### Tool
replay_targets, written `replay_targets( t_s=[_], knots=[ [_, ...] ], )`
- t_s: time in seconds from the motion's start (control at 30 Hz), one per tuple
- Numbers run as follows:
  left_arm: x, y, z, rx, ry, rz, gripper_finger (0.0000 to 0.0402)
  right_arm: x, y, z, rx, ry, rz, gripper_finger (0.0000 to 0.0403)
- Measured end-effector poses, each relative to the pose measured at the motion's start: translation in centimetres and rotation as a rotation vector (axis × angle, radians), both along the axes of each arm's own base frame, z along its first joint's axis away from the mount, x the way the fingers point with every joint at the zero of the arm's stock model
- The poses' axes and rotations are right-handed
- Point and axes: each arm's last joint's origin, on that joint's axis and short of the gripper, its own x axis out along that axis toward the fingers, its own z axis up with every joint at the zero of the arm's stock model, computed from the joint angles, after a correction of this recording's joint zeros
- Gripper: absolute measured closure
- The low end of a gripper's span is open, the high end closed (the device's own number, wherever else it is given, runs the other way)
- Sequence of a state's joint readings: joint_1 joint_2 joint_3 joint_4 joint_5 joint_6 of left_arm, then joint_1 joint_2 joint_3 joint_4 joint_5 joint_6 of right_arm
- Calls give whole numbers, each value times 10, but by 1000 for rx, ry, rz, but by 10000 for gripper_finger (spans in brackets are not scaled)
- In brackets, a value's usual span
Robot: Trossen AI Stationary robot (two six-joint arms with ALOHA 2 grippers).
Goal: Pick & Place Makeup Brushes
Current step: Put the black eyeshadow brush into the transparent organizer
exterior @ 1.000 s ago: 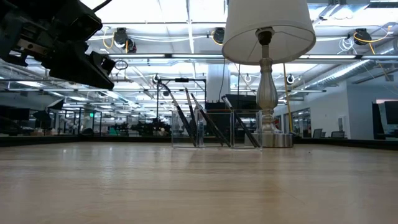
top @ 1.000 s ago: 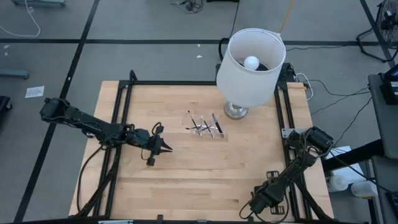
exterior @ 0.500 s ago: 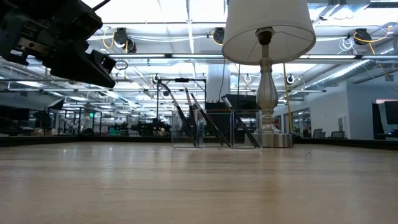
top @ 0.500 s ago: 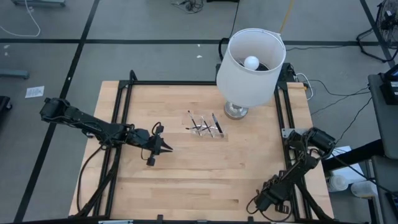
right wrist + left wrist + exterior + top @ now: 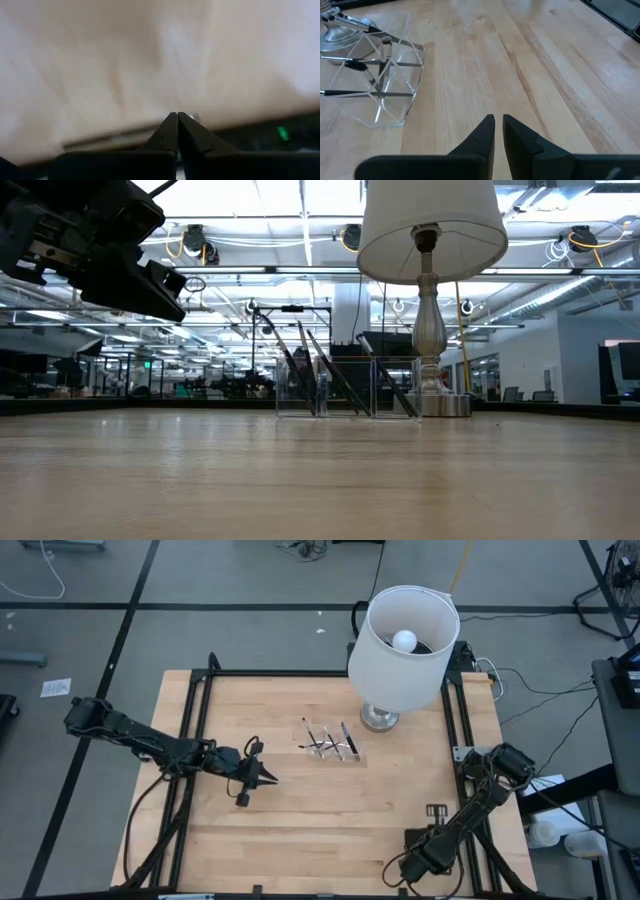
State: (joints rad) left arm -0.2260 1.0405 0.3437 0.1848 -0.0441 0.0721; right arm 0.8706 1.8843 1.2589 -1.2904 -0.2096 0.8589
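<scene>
Several thin dark makeup brushes (image 5: 326, 739) stand slanted in a clear acrylic holder (image 5: 332, 748) near the table's middle. Their lower ends sit inside it and their shafts lean on its walls (image 5: 340, 385); the left wrist view shows the brushes (image 5: 355, 64) in the holder (image 5: 395, 95). My left gripper (image 5: 272, 778) hovers left of the holder and points toward it. In its wrist view the left gripper (image 5: 498, 120) is open by a narrow gap with nothing in it. My right gripper (image 5: 400, 876) is shut and empty at the near right corner, seen as (image 5: 177, 118) in its blurred wrist view.
A table lamp with a white shade (image 5: 403, 635) stands on its metal base (image 5: 380, 718) just right of the holder, at the far side. Black frame rails (image 5: 195, 730) run along the table's left and right sides. Bare wood (image 5: 320, 820) lies between the holder and the near edge.
My right arm has shifted a little at the near right corner and its hand has turned and tipped, with the fingers still shut. The left arm, the holder and the brushes have not moved.
</scene>
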Motion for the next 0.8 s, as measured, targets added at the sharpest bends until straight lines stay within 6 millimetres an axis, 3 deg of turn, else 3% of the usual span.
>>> replay_targets(
  t_s=[0.23,0.5,0.8],
  knots=[
    [0,-1,0,-4,6,0,355,-5,-4,6,2,142,-72,403],
    [-1,-2,-1,3,10,-12,355,-6,-1,6,18,162,-149,403],
    [-1,-2,-1,4,9,-12,355,-9,0,-17,85,131,-214,403]
  ],
)
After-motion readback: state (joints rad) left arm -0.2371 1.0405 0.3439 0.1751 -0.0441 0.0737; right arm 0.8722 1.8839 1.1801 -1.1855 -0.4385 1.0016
